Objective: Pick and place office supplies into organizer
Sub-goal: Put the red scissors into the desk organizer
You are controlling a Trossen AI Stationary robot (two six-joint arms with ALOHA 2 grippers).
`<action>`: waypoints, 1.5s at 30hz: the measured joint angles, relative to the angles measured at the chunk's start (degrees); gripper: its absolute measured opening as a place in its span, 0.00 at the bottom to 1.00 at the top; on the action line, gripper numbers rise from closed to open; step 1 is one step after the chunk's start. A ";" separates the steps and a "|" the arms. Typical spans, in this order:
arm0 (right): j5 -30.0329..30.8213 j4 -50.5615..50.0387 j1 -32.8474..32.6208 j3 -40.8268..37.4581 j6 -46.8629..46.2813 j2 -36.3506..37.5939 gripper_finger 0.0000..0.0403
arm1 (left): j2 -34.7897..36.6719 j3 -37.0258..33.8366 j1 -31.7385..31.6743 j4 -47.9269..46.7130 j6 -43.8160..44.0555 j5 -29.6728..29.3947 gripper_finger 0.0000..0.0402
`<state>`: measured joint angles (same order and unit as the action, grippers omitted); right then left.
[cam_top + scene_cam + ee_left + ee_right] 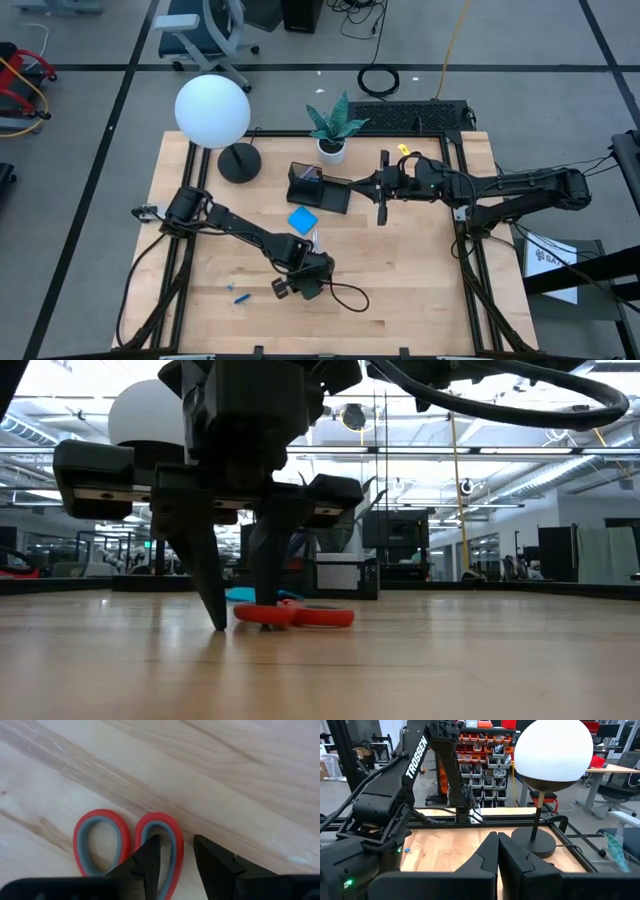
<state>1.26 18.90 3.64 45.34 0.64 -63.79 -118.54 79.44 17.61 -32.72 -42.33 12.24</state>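
Counter: pale wooden counter under both arms.
Wrist and low views only: red-handled scissors lying flat.
Left claw: half open, fingers straddling one handle loop.
Right claw: shut, empty, raised beside the black plastic organizer.

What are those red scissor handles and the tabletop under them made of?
The scissors' handles look like moulded plastic: a matte red outer band with a softer-looking grey lining, possibly rubber, inside each loop. The table appears to be light wood, perhaps butcher block, showing long grain lines and joined strips under a smooth, faintly glossy finish.
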 joint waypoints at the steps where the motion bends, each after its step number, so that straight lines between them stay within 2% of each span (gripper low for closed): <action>1: 0.00 0.02 0.00 0.00 0.00 0.00 0.00 | 0.00 -0.04 0.00 0.28 0.02 -0.16 0.31; 5: 0.00 0.02 0.00 0.00 0.00 0.00 0.00 | -0.09 -0.07 0.09 1.98 0.42 -1.13 0.23; 11: 0.00 -0.59 0.00 0.00 0.00 0.00 0.00 | -0.15 -0.09 0.04 2.91 -0.03 -1.44 0.06; 31: -0.01 -2.89 0.00 0.00 1.00 0.00 0.00 | 0.22 -0.11 0.09 2.31 3.60 -1.61 0.06; 45: -0.02 -1.13 0.00 -0.07 1.99 0.02 0.00 | 7.42 -0.26 0.20 -0.99 9.95 -5.53 0.06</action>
<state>1.23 17.76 3.64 45.28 2.63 -63.77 -111.12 79.18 17.80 -33.71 -32.38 6.71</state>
